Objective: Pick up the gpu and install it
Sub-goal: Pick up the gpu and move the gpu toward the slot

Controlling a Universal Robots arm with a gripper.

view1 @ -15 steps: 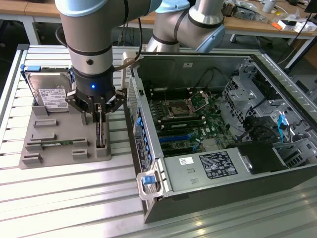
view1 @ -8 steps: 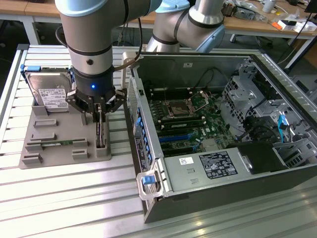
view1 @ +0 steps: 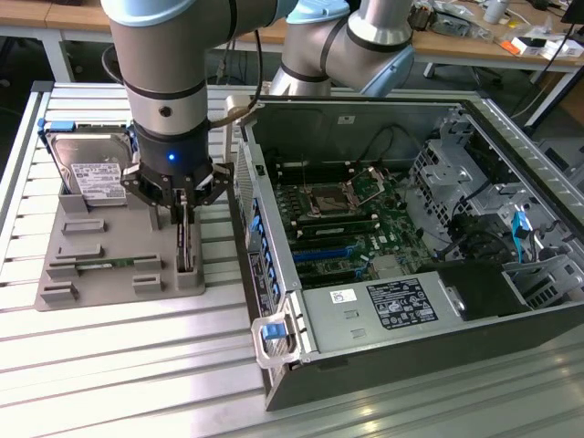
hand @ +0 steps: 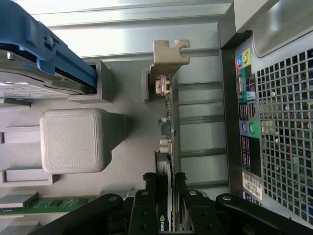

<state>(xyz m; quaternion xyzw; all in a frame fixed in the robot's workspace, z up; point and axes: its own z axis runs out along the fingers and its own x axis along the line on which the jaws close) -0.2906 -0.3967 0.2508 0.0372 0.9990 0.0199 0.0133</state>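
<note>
Our gripper [hand: 165, 188] squeezes the gpu [hand: 171, 56] on both sides. The gpu stands in its gray holder [view1: 109, 265]. We have not lifted it or put it in the computer [view1: 411, 365] yet.

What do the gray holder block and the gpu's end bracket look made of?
The gray holder block: likely 3D-printed plastic, matte, with fine layer lines. The end bracket of the gpu: seemingly sheet metal, dull silvery-beige, thin with a stamped notch.

Arm [view1: 173, 64] at the upper left of the exterior view: chunky silver-grey tubes, pale blue caps, black bands. Little blue light [view1: 171, 157] glowing just above the black gripper [view1: 185, 228].
</note>
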